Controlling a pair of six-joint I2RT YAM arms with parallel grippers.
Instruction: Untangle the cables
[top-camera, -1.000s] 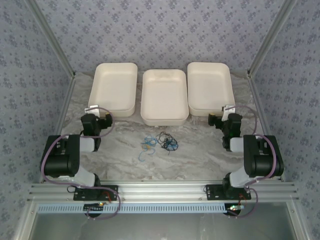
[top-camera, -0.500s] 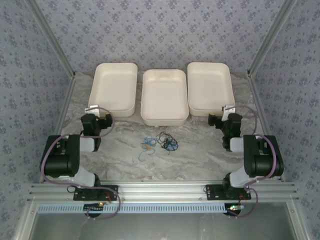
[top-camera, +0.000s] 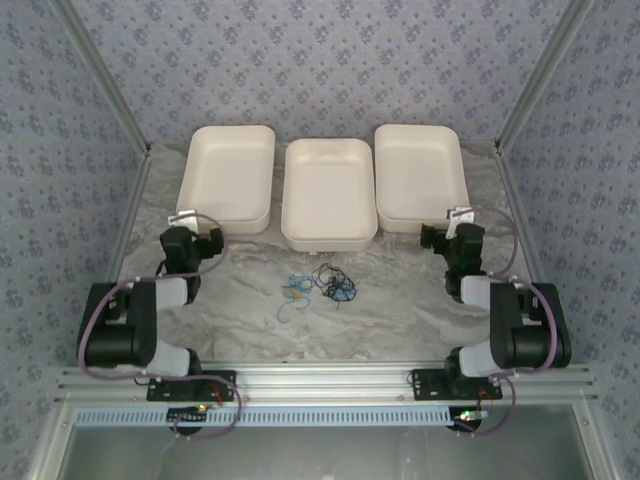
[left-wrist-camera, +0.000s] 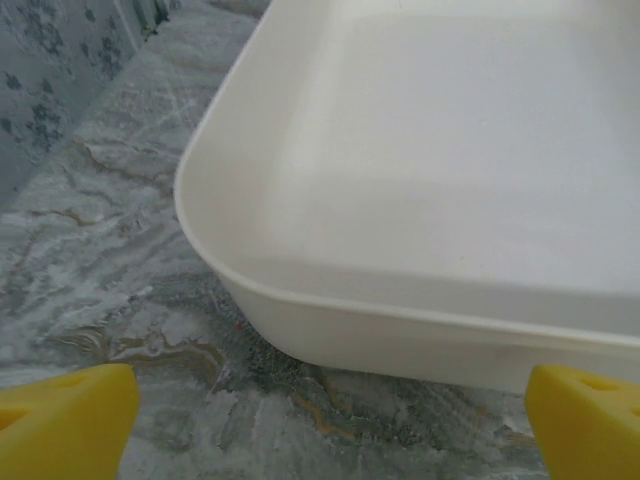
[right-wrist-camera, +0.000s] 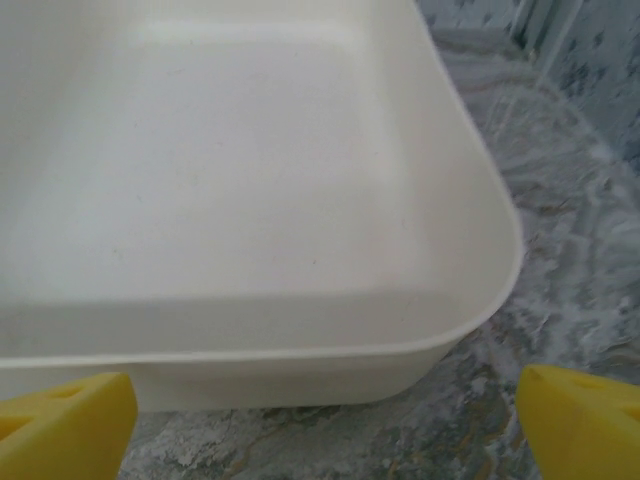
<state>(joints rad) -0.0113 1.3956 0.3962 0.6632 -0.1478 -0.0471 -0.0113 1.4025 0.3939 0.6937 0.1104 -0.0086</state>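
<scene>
The cables lie in one small tangle on the marble table, just in front of the middle tray; blue loops sit on its left and black loops on its right. My left gripper hovers at the near corner of the left white tray, well left of the tangle. In the left wrist view its yellow fingertips stand wide apart, so the gripper is open and holds nothing. My right gripper sits at the near corner of the right tray. It is open too.
Three white trays stand in a row at the back, with the middle tray behind the tangle. The left tray's rim and the right tray's rim are close ahead of the fingers. Patterned walls enclose the table.
Both arms have shifted a little: their elbows dropped toward the near edge and the right gripper edged toward its tray. The cables have not moved.
</scene>
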